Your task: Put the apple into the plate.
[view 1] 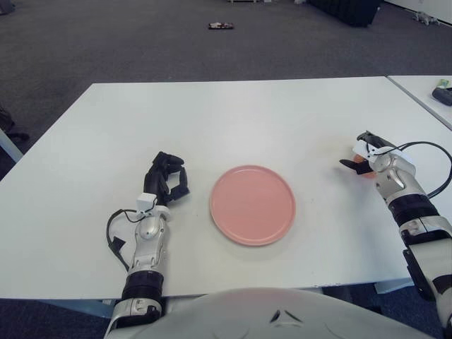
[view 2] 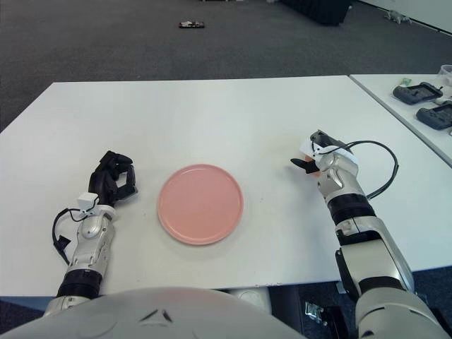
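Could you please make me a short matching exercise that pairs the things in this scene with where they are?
Things:
1. plate
2. left hand
3. right hand
4. apple

Places:
A. left of the plate
B. middle of the table
C. mostly hidden under the right hand
D. near the table's right edge, over the apple

Pairs: 1-B, 2-A, 3-D, 4-C
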Tool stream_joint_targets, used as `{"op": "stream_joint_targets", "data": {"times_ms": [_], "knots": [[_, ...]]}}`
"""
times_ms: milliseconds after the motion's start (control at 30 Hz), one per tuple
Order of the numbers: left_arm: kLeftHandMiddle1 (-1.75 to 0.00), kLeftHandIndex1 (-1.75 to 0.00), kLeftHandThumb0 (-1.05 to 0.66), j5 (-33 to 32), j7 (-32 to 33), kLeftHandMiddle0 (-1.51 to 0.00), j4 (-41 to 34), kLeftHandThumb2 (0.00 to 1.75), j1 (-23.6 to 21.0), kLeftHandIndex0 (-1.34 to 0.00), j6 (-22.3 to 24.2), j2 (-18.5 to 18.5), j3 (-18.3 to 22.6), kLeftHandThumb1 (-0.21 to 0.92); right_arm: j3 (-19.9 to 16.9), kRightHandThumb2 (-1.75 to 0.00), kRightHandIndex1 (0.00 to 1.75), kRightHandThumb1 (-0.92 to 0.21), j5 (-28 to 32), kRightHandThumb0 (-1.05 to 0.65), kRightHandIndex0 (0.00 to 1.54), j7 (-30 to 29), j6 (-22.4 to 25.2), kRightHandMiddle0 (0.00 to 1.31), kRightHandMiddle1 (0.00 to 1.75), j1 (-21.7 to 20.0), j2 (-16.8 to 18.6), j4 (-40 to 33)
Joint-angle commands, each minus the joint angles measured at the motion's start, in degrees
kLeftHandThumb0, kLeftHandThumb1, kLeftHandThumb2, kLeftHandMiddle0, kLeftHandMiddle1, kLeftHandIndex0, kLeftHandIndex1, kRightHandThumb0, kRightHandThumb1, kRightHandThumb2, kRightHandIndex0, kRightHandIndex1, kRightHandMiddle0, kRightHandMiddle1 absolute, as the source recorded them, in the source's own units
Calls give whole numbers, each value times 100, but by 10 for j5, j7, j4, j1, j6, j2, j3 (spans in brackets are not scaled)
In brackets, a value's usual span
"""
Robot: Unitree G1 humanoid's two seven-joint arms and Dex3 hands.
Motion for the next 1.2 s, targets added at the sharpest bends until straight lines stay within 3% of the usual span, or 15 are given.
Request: {"op": "stream_joint_targets", "data": {"times_ms": [0, 233, 367, 700, 933, 1100, 1167], "knots": [[-175, -175, -46, -7, -7, -98, 4, 125, 7, -56, 8, 1, 2, 38, 21, -89, 91, -50, 7, -88, 0, 47, 27, 0, 68, 50, 13, -16], [-175, -175, -46, -7, -8, -96, 3, 125, 8, -56, 6, -1, 3, 38, 30, -84, 82, -55, -8, -89, 0, 79, 67, 0, 82, 80, -11, -99], [-175, -175, -46, -11, -9, -95, 2, 124, 8, -55, 6, -3, 5, 38, 16, -84, 82, -53, -19, -89, 0, 74, 118, 0, 85, 114, -14, -169], [-175, -175, -45, -11, -7, -95, -6, 124, 11, -55, 15, -5, 3, 39, -18, -99, 116, -36, -21, -81, 0, 41, 176, 0, 84, 161, 3, -242], [-175, -175, -45, -11, -6, -95, -6, 125, 11, -55, 16, -5, 4, 38, -25, -101, 121, -34, -22, -80, 0, 28, 178, 0, 88, 172, 6, -254], [-175, -175, -46, -12, -6, -96, -3, 125, 8, -56, 15, -5, 5, 38, -37, -103, 122, -34, -22, -77, 0, 6, 188, 0, 103, 177, 19, -257], [-175, -175, -46, -13, -7, -97, -3, 125, 8, -56, 14, -5, 5, 38, -43, -109, 134, -31, -23, -72, 0, -4, 196, 0, 128, 177, 27, -258]]}}
